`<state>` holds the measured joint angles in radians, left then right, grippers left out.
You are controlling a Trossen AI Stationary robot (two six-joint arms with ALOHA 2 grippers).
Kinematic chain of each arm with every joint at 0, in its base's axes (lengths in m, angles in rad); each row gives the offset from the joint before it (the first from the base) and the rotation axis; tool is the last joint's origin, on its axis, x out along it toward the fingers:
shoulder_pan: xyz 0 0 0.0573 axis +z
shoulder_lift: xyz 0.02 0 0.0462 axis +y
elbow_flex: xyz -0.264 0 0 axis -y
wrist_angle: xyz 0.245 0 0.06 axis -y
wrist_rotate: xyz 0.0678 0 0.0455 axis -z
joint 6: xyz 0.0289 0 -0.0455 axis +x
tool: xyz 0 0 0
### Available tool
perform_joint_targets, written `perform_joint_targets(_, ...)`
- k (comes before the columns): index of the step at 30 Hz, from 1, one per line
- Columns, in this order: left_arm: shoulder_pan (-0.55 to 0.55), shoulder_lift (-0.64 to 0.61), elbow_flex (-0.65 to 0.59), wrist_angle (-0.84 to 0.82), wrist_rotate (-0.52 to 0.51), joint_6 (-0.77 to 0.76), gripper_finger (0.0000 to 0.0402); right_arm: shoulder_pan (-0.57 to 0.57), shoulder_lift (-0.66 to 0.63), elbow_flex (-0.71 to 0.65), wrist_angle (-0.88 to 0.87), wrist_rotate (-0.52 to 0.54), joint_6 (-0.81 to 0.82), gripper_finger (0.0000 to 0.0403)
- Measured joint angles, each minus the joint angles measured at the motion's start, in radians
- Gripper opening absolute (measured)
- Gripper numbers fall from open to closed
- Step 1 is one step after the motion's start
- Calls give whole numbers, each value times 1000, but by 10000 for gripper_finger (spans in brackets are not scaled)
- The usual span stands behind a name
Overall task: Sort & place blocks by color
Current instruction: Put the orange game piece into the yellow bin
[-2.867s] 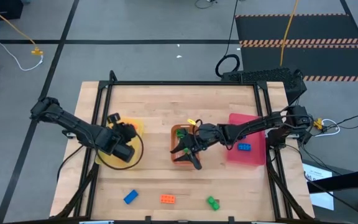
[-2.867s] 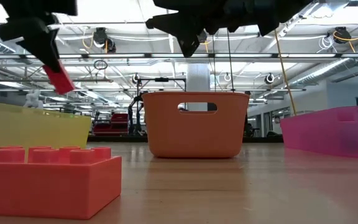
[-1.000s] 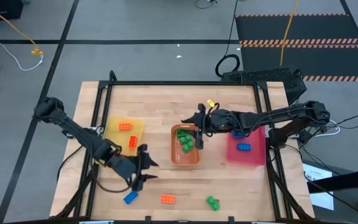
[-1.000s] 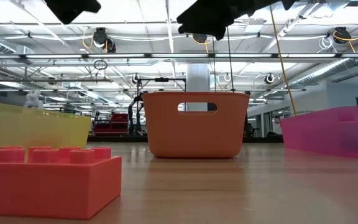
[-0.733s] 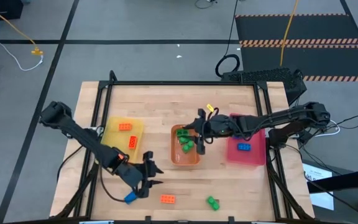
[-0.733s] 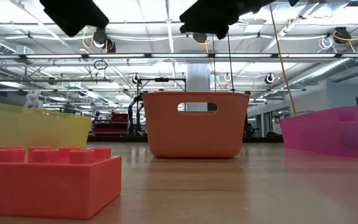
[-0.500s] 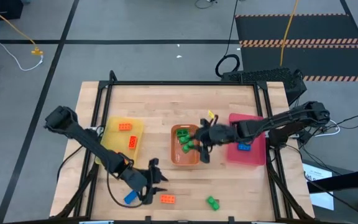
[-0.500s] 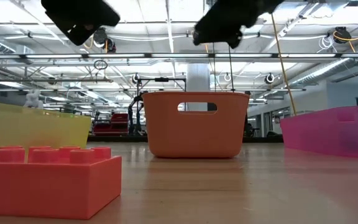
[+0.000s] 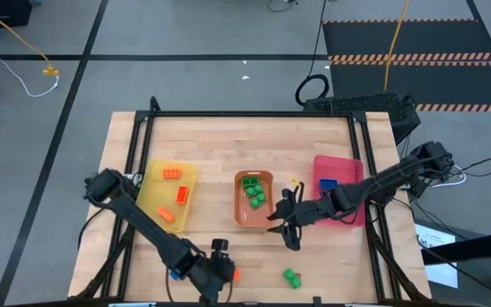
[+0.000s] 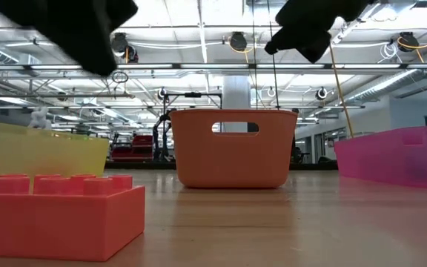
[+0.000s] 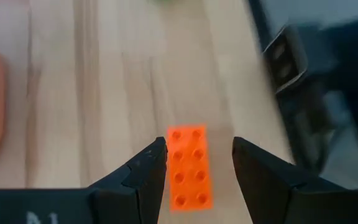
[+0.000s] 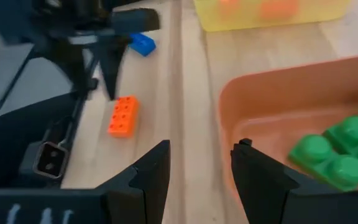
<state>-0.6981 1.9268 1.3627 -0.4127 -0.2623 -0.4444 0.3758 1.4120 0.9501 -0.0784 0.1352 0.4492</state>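
An orange block [image 11: 188, 167] lies flat on the table near the front edge, studs up. My left gripper [image 11: 196, 152] hangs open just above it, one finger on each side, touching nothing. A blue block [image 9: 175, 274] and a green block [image 9: 291, 276] lie on the table to either side. My right gripper [image 9: 286, 228] is open and empty, off the near right corner of the orange tray [image 9: 239, 215], which holds green blocks [image 12: 331, 152]. Orange blocks [image 9: 173, 174] lie in the yellow tray [image 9: 153, 198]. Two blue blocks sit in the pink tray [image 9: 348, 183].
The three trays stand in a row across the middle of the table, yellow at the left, orange in the centre, pink at the right. A black frame [image 9: 143, 136] runs round the tabletop. The bare wood behind the trays is free room.
My left gripper has swung toward the table's near edge and to the right, sinking until it hangs over the orange block. My right gripper has left the space over the orange tray, moved toward the near edge and rolled. An orange block has gone from my left gripper into the yellow tray.
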Motion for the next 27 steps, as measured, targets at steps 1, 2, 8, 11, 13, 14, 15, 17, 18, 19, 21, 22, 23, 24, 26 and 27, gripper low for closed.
perform_joint_targets(1,1,15,14,-23,-1,2,182,9,0,0,0,0,7,157)
perform_joint_targets(2,4,30,24,-28,-1,3,183,17,0,0,0,0,12,157)
perform_joint_targets(8,10,79,25,-75,-7,-4,223,69,0,0,-2,55,22,157)
perform_joint_targets(11,10,83,25,-65,-8,-29,258,85,0,0,-1,60,22,157)
perform_joint_targets(13,10,82,25,-55,0,-37,282,89,0,0,-1,64,22,157)
perform_joint_targets(14,10,82,25,-50,7,-44,294,91,0,0,-1,75,22,157)
perform_joint_targets(15,10,82,25,-49,13,-54,305,92,0,0,-2,78,22,157)
perform_joint_targets(17,10,82,25,-45,37,-74,325,92,0,0,-1,78,22,157)
perform_joint_targets(18,10,82,25,-42,44,-84,333,92,0,0,-1,78,22,157)
perform_joint_targets(19,10,83,25,-42,45,-90,341,92,0,0,-1,78,22,157)
perform_joint_targets(21,10,91,25,-41,44,-91,350,91,0,0,-1,78,22,157)
perform_joint_targets(22,10,98,25,-42,41,-93,353,91,0,0,-1,78,21,157)
perform_joint_targets(23,11,107,25,-42,31,-96,354,91,0,0,-1,78,21,157)
perform_joint_targets(24,14,118,25,-42,23,-102,355,91,0,0,-1,78,21,157)
perform_joint_targets(26,23,139,25,-47,21,-110,354,91,0,0,-1,78,21,157)
perform_joint_targets(27,27,147,25,-57,18,-113,351,91,0,0,-1,78,20,157)
